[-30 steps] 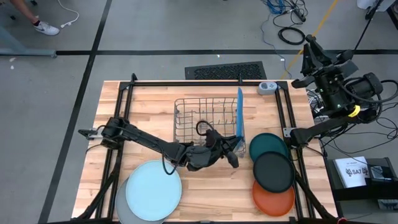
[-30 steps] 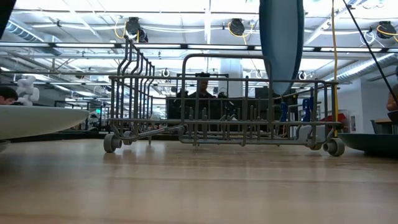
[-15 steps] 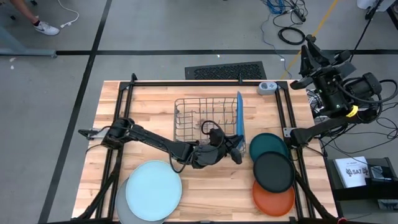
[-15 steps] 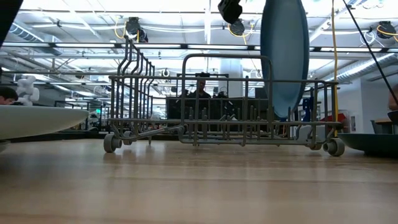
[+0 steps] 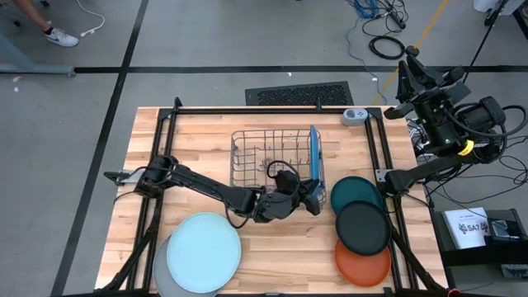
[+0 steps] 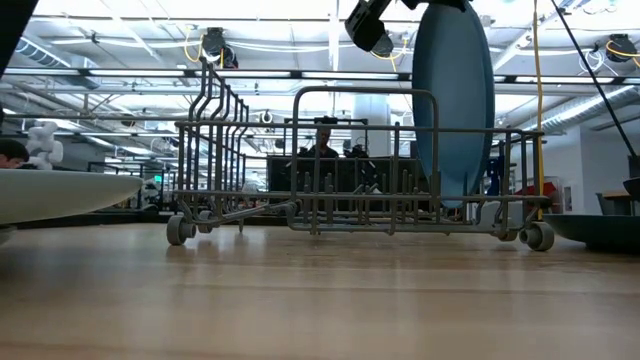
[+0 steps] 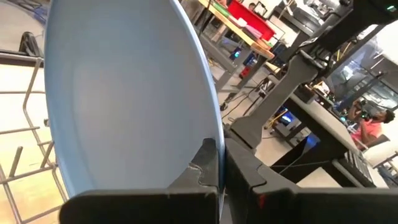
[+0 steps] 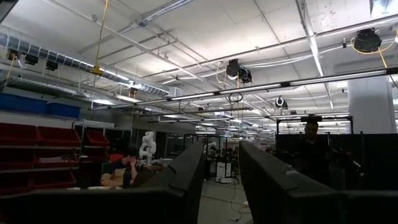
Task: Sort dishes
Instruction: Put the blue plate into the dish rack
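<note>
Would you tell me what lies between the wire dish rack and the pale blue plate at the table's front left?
In the high view, the left arm crosses that stretch above bare wooden table, between the wire dish rack and the pale blue round plate.

A wire rack (image 5: 272, 157) stands mid-desk (image 5: 198, 140); a small grey device (image 5: 354, 116) sits at the far edge; cables (image 5: 386, 45) lie on the floor.

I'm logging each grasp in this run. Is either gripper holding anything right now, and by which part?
The left gripper is shut on the rim of the medium blue round plate, held on edge in the wire dish rack. The right gripper holds nothing.
</note>
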